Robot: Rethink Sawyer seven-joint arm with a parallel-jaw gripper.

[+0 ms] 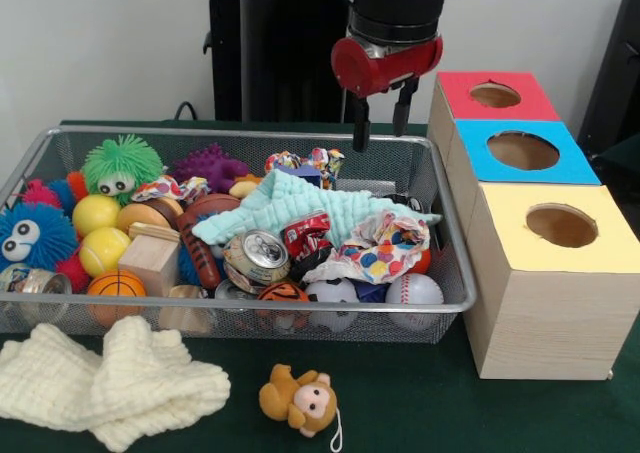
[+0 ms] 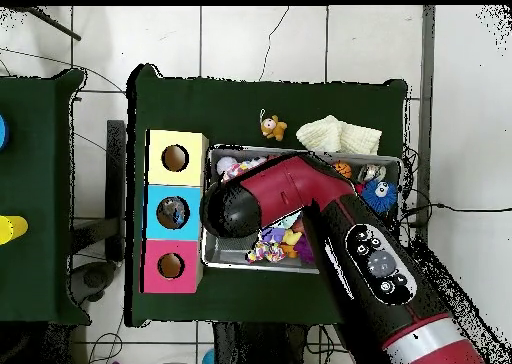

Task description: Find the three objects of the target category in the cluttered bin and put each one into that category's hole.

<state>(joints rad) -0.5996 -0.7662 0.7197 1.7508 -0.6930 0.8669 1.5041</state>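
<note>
Front view shows the pincer [image 1: 381, 128] empty, fingers apart, above the wire bin's [image 1: 455, 273] far right, the blue-topped hole [image 1: 522, 150] just right, and no bottle visible yet.

My arm [image 2: 340, 225] reaches out from my base in a long red and black sweep, wrist pointing straight down. My gripper [image 1: 381, 118] hangs below the red wrist collar, its two dark fingers [image 1: 360, 125] held slightly apart with a clear gap between them, holding nothing.
</note>
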